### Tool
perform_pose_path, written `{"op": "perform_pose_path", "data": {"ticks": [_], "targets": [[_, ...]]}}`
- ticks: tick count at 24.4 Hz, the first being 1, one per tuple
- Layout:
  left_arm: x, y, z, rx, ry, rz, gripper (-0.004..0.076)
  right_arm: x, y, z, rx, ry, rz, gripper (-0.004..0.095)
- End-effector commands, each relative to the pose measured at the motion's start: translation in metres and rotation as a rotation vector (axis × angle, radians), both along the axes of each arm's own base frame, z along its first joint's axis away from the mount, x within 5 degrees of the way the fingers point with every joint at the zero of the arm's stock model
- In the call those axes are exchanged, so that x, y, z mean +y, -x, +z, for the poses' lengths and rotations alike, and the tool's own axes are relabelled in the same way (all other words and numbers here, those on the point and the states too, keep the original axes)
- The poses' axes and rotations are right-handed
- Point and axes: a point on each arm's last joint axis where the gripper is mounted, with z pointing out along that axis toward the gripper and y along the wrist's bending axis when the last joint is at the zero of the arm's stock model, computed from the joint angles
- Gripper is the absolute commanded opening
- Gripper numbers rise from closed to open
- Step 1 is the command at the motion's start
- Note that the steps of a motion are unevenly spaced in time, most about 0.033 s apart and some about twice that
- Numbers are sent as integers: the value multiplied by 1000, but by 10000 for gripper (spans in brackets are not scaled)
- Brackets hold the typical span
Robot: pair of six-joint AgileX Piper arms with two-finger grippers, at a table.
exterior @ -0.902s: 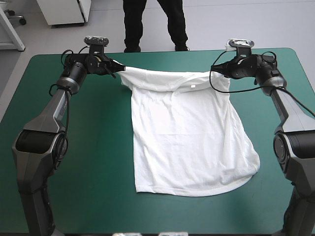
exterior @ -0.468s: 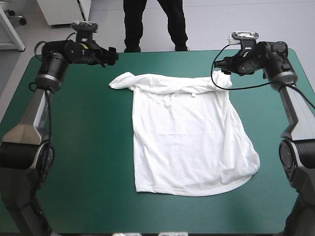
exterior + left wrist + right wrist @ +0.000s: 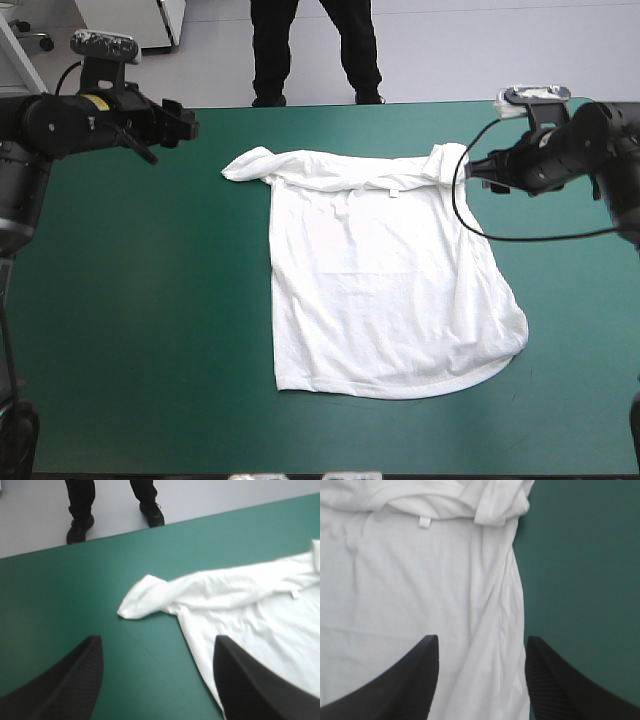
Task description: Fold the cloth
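Note:
The white T-shirt point(image 3: 380, 280) lies spread on the teal-green cover, collar toward the far edge and hem toward the near edge. Its left sleeve point(image 3: 250, 163) sticks out to the left, and the right sleeve point(image 3: 447, 160) is folded over. My left gripper point(image 3: 185, 120) hangs open above the far left of the table, well apart from the left sleeve point(image 3: 142, 597); nothing is between its fingers point(image 3: 157, 640). My right gripper point(image 3: 476, 168) is open just beside the right sleeve. In the right wrist view its fingers point(image 3: 482, 640) stand apart above the T-shirt's point(image 3: 410, 580) right side edge.
Bare teal-green cover point(image 3: 150, 300) shows on both sides of the T-shirt and along the near edge. The table's far edge point(image 3: 330, 104) runs a short way beyond the collar.
Both grippers let go of the T-shirt's shoulders, opened, and drew outward, the left one farther. The far edge of the T-shirt dropped onto the table.

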Motion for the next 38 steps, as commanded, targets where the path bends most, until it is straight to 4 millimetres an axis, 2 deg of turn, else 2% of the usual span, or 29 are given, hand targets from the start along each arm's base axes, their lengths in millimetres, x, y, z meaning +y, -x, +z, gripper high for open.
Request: {"op": "perform_pose_path", "data": {"ticks": [1, 4, 8, 13, 17, 20, 21, 22, 23, 25, 29, 33, 38], "targets": [[-12, 49, 18, -92, 6, -64, 442, -7, 48, 18, -95, -1, -10, 486], [-26, 78, 10, -67, -60, -115, 441, -12, 76, 15, -104, 25, -32, 486], [-40, 97, -11, 124, -153, -96, 441, -19, 99, 13, -119, 55, -77, 486], [-67, 106, -24, 257, -112, -118, 435, -20, 105, 12, -116, 56, -81, 486], [-84, 111, -43, 324, -113, -107, 387, -20, 106, 12, -110, 48, -92, 486], [-104, 120, -87, 444, -132, -102, 386, -20, 106, 12, -108, 48, -92, 486], [-106, 122, -94, 458, -131, -100, 387, -20, 106, 12, -108, 48, -92, 486], [-113, 125, -113, 485, -141, -119, 386, -20, 106, 12, -110, 53, -93, 486], [-114, 125, -121, 502, -140, -110, 387, -20, 105, 12, -113, 55, -94, 486], [-123, 131, -153, 586, -134, -125, 386, -21, 104, 11, -109, 64, -101, 485], [-138, 137, -191, 658, -113, -160, 386, -21, 104, 11, -110, 65, -102, 486], [-143, 135, -222, 734, -150, -142, 386, -22, 104, 11, -109, 71, -104, 486], [-154, 135, -244, 806, -160, -139, 386, -22, 104, 11, -111, 70, -105, 486]]}}
